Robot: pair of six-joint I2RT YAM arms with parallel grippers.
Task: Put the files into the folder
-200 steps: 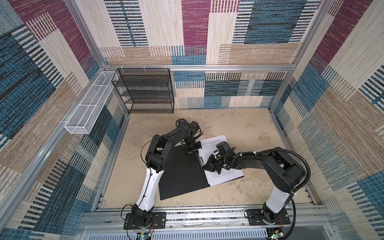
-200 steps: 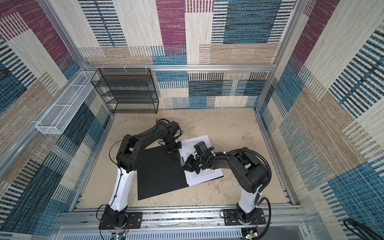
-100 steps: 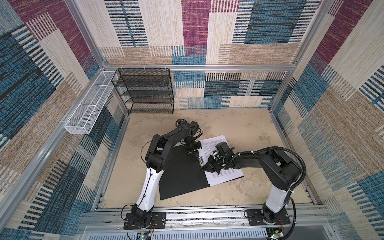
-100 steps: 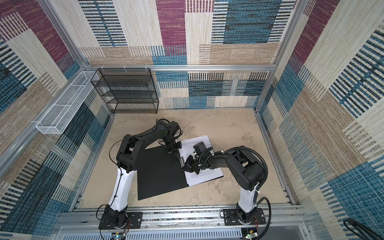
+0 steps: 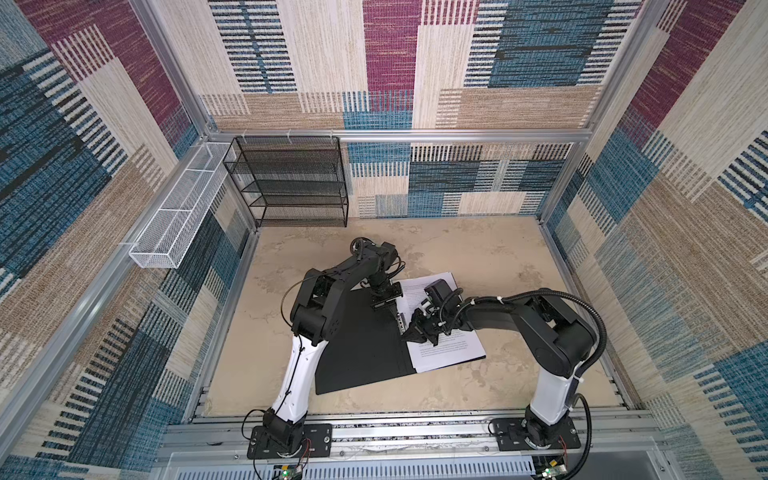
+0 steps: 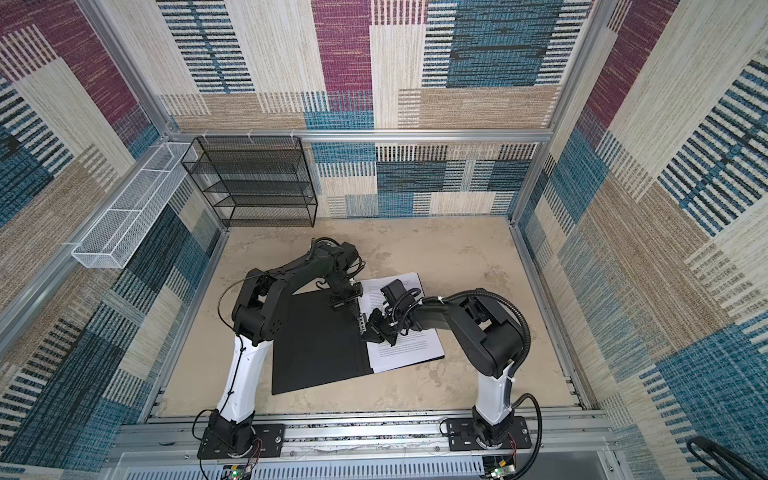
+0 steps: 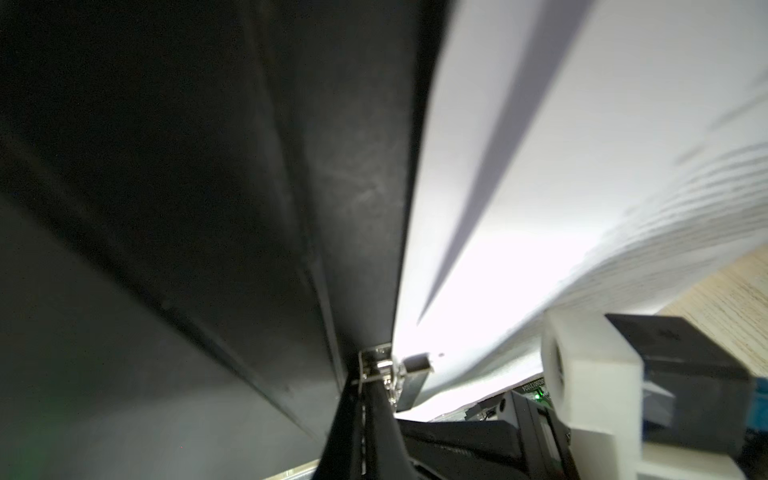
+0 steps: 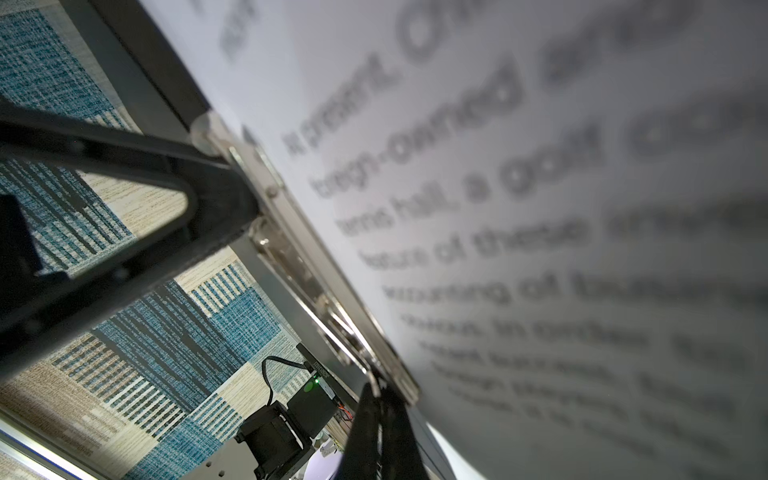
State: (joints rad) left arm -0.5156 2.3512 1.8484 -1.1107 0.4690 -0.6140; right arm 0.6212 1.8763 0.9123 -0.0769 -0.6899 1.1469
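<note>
The folder lies open on the table, black inside up, in both top views. The files, white printed sheets, lie stacked on its right half. A metal spine clip runs along their inner edge. My left gripper is shut, its tips against the clip's far end. My right gripper is shut too, tips at the clip's near end. In the left wrist view the sheets bow up beside the black cover. Blurred text fills the right wrist view.
A black wire-mesh shelf rack stands at the back left. A white mesh basket hangs on the left wall. Bare beige table lies behind and right of the folder. Both arms crowd over the spine.
The right arm's elbow has drawn in slightly to the left. Both grippers stay shut at the clip, and the folder and sheets have turned slightly.
</note>
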